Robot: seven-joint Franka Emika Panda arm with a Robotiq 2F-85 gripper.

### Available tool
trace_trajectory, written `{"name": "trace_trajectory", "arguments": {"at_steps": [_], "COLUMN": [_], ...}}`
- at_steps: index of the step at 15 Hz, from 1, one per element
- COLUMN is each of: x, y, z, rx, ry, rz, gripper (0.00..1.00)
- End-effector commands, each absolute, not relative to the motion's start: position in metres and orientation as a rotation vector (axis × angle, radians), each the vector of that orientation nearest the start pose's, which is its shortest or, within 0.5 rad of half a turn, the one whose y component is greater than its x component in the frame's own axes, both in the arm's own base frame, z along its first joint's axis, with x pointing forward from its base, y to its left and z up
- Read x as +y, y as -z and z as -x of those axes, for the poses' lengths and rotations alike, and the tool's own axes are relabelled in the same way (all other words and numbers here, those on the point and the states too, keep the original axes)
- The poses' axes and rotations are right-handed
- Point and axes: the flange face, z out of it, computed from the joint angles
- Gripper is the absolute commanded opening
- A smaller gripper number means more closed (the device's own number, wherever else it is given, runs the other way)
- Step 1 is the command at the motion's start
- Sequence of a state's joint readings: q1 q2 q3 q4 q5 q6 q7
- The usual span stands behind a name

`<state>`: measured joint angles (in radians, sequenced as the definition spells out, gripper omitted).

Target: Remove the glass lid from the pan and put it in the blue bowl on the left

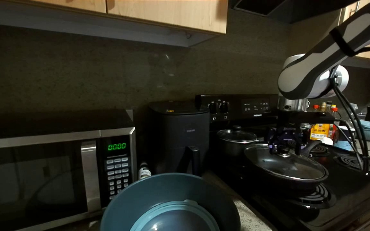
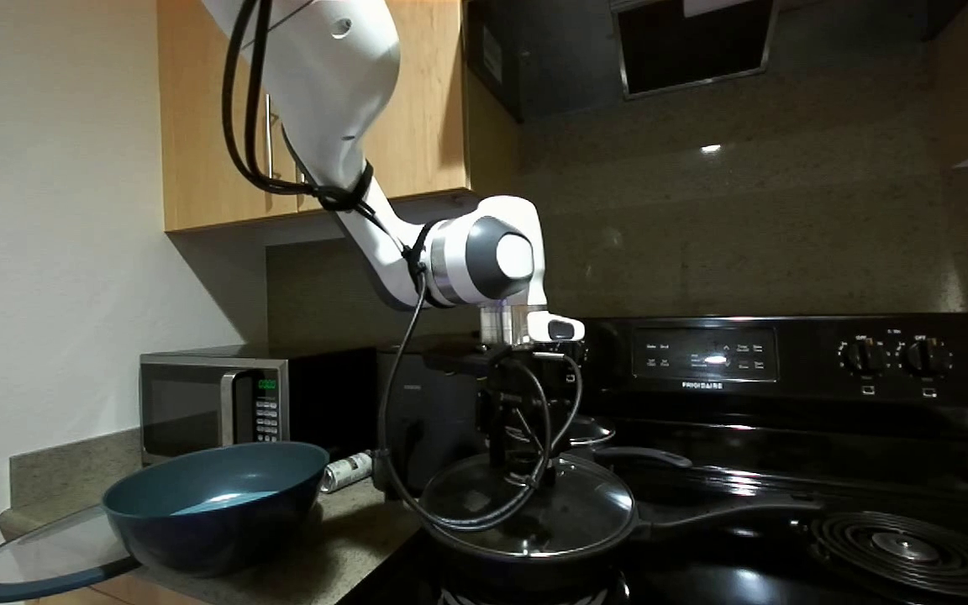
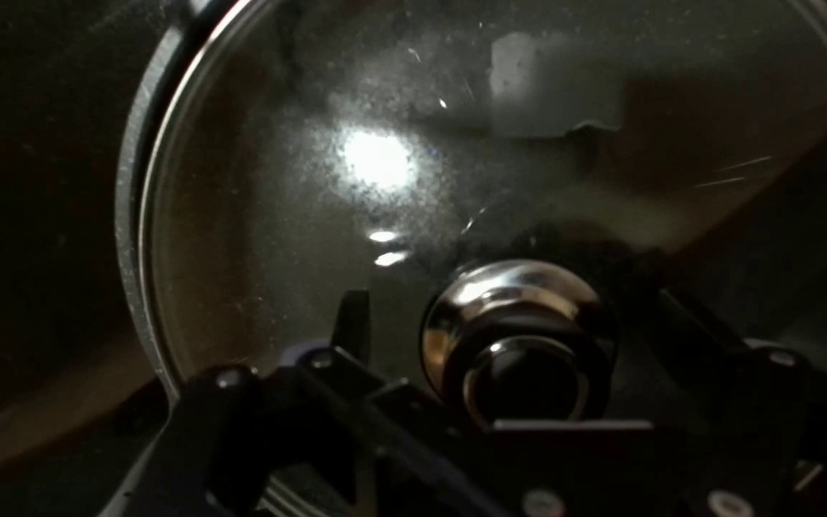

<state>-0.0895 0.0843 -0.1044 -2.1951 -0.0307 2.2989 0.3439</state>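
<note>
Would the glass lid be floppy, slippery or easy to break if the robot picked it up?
The glass lid probably won't flop, with that metal-looking rim around it. It could smash if dropped, because it's see-through glass. Its knob looks smooth and shiny, so it might be slippery to grip.

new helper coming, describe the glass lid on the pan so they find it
On the black stove, find the wide frying pan in front of a smaller pot. The glass lid covers that pan, below the gripper. It is wider than the pot's lid, and silver-rimmed, unlike the dark-rimmed lid beside the blue bowl.
</note>
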Motion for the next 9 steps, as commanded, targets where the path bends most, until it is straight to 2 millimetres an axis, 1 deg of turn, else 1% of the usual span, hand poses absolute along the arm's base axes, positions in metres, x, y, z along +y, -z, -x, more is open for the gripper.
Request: {"name": "trace_trajectory", "arguments": {"at_steps": [1, 3, 4, 5, 9], "x": [-0.1119, -0.1147, -0.1152, -0.1158, -0.1138], "y": [-0.3501, -0.3518, -0.3531, -0.3537, -0.3583], "z": [-0.5440, -0.5482, -0.5493, -0.5504, -0.5538], "rx": [0.825, 0.826, 0.822, 0.828, 0.849], "ry": [0.067, 0.074, 0.072, 0.072, 0.070], "rz": [3.089, 3.094, 3.093, 3.093, 3.102], "gripper": [1.00, 1.00, 0.75, 0.73, 0.47]}}
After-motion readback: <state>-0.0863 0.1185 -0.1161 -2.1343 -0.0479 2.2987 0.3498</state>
